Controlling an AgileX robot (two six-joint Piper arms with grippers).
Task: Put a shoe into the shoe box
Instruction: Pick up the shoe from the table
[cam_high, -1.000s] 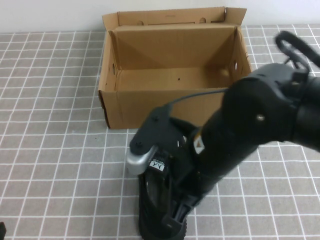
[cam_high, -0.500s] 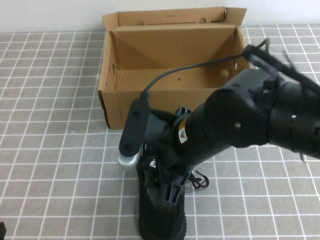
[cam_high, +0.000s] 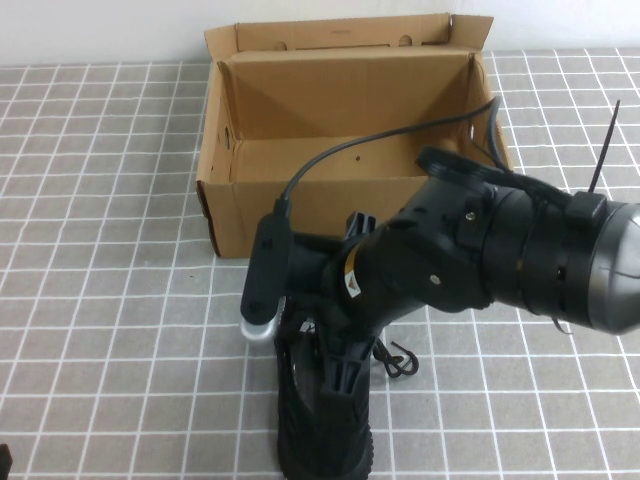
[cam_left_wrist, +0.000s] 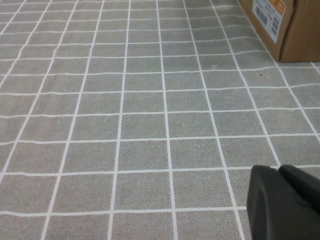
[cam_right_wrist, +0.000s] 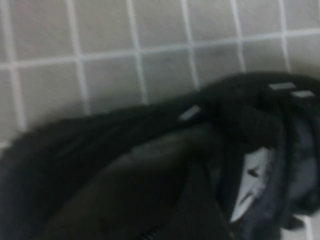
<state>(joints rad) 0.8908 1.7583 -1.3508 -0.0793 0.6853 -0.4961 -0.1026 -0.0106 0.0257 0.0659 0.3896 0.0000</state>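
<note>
**Black sneaker under the right arm, box still empty**

Black knit sneaker (cam_high: 320, 420) lies on the grey tiled worktop (cam_high: 110, 330) near its front edge, heel toward the robot, toe toward the shoe box. Its laces spill out to the right. The right wrist view looks straight down into the shoe's collar, with white side dashes and the white tongue label in sight, so the camera sits very close above it.

Over the last second the right arm has rolled its wrist and sunk lower over the shoe; its bulk now covers less of the box than before. The right end effector (cam_high: 335, 375) is down at the shoe's opening, but the arm hides it, so whether its fingers are apart or closed on the shoe cannot be told. This looks like the grasping step, with the lift not yet begun.

Just behind the shoe stands the brown cardboard shoe box (cam_high: 300, 215), open and empty, flaps up, toward the worktop's far edge.

The left end effector (cam_left_wrist: 282, 202) hangs parked low over bare tiles near the front left corner, fingers together.
</note>
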